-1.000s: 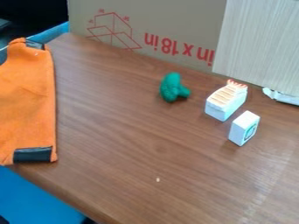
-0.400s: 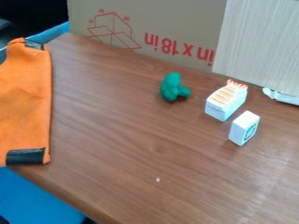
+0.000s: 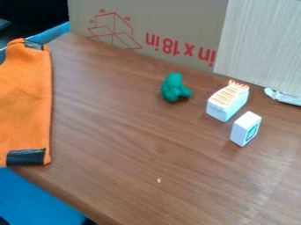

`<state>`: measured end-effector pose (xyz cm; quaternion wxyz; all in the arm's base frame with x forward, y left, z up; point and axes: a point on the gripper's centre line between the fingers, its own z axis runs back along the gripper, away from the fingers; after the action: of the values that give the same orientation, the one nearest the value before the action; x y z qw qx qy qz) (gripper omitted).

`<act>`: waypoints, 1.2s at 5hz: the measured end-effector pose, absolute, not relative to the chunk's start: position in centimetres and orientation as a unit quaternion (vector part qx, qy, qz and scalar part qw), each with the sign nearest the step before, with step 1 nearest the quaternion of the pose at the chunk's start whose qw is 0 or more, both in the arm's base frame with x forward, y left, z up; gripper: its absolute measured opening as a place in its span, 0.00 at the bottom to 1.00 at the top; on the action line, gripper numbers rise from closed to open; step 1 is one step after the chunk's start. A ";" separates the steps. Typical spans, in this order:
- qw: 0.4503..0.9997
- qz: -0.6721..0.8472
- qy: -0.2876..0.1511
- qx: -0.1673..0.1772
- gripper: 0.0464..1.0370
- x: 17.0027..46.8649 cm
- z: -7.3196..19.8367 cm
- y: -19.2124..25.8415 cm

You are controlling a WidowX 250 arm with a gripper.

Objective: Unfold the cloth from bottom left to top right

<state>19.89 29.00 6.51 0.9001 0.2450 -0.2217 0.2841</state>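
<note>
On the table (image 3: pixel 135 145) lie one cloth (image 3: pixel 26 101), one toy (image 3: pixel 171 88) and two blocks (image 3: pixel 244 128); the gripper's opening and hold I cannot tell.

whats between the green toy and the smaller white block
In the camera view, the larger white block, with orange stripes on top, stands between the green toy and the smaller white block.

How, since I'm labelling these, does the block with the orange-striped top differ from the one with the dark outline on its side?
The striped block is bigger than the outlined block. The striped block has orange stripes and red-orange points on top; the outlined block's top is plain white. Both have white sides and stand on the table.
</note>
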 end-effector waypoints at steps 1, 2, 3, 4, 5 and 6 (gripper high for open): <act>0.903 0.282 -0.226 0.233 0.01 19.9 7.3 28.5; 0.905 0.283 -0.234 0.215 0.01 20.1 8.4 27.9; 0.903 0.294 -0.237 0.206 0.01 20.8 10.0 27.6; 0.904 0.292 -0.241 0.201 0.01 22.1 11.5 26.3; 0.905 0.296 -0.240 0.188 0.01 23.4 13.1 24.9; 0.912 0.292 -0.226 0.179 0.01 25.2 13.7 22.8</act>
<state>25.18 22.77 13.69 0.9118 0.1792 -0.2262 0.2920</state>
